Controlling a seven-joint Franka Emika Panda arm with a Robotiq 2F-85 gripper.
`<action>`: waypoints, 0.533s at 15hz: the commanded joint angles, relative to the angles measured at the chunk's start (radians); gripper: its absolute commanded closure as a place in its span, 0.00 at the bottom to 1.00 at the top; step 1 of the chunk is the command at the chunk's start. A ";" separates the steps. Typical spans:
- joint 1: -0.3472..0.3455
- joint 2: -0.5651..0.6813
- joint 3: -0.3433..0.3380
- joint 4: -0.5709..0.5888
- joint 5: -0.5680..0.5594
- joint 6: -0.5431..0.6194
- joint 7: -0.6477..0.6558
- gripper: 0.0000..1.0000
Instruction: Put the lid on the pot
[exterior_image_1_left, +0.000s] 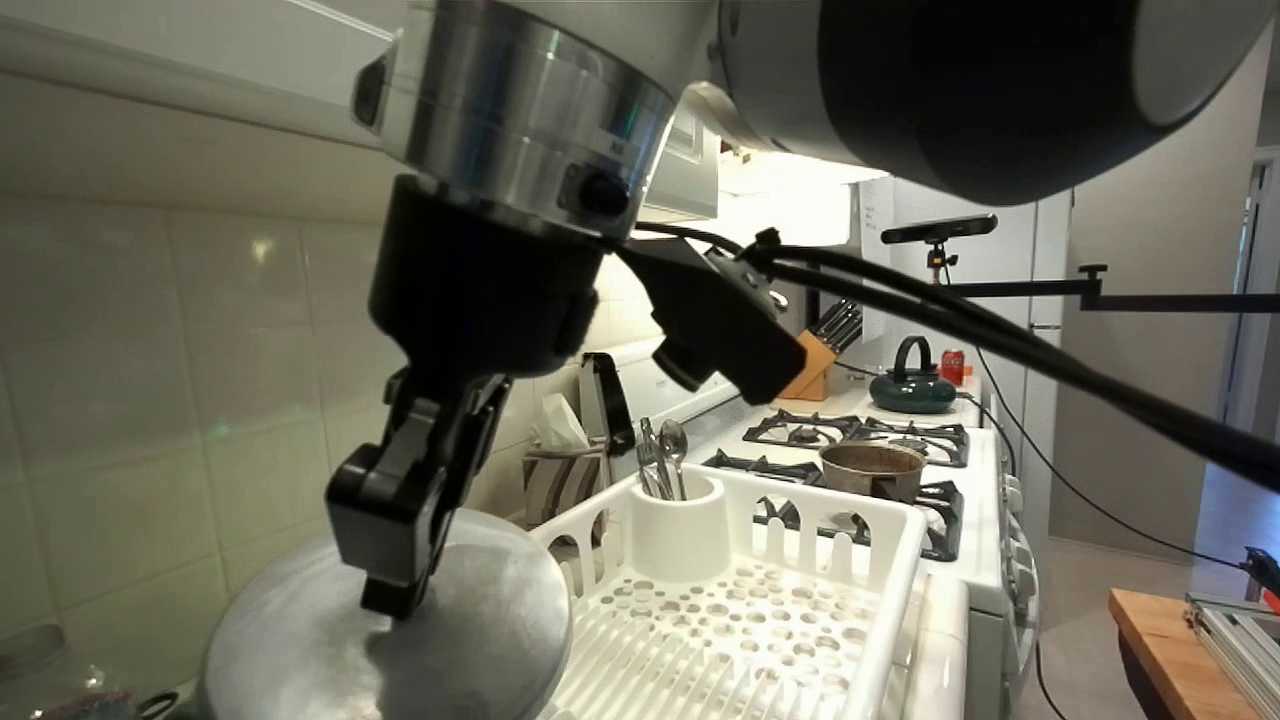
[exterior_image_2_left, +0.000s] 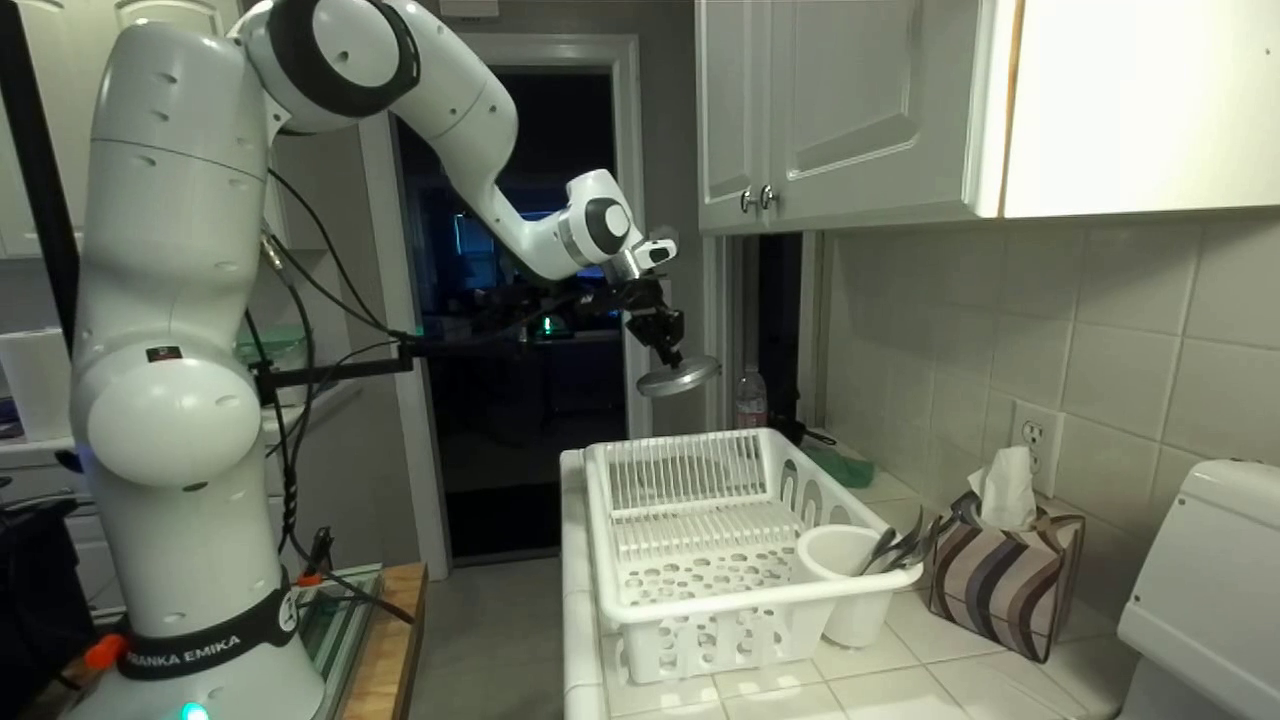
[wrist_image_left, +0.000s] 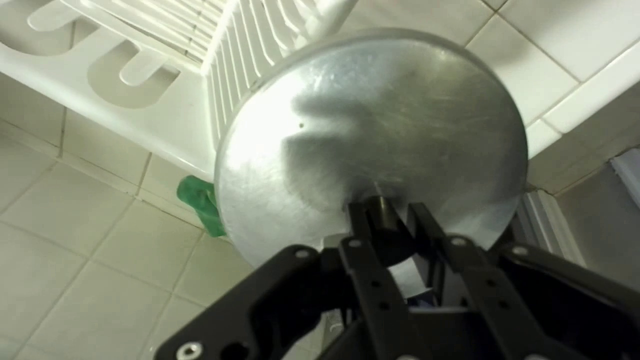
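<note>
The silvery-grey domed lid (exterior_image_1_left: 490, 640) hangs in the air from my gripper (exterior_image_1_left: 405, 590), beyond the dish rack's far end in an exterior view. It also shows in the other viewpoint's picture (exterior_image_2_left: 680, 378), tilted, below the gripper (exterior_image_2_left: 670, 355). In the wrist view my gripper's fingers (wrist_image_left: 387, 212) are closed around the knob on top of the lid (wrist_image_left: 370, 125). A round pot with brownish walls and a dark handle (exterior_image_1_left: 872, 470) stands uncovered on the stove, well away from the gripper. The pot is out of view in the wrist view.
A white dish rack (exterior_image_2_left: 740, 600) with a cutlery cup (exterior_image_1_left: 680, 530) stands on the tiled counter between the lid and the stove (exterior_image_1_left: 985, 540). A tissue box (exterior_image_2_left: 1005, 580) stands by the wall. A teal kettle (exterior_image_1_left: 912, 390) and a knife block (exterior_image_1_left: 812, 370) stand farther back.
</note>
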 joint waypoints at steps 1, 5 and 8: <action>-0.047 -0.104 0.021 -0.122 -0.047 0.011 0.096 0.94; -0.099 -0.087 0.058 -0.109 -0.017 -0.003 0.079 0.75; -0.112 -0.113 0.064 -0.139 -0.016 0.001 0.085 0.75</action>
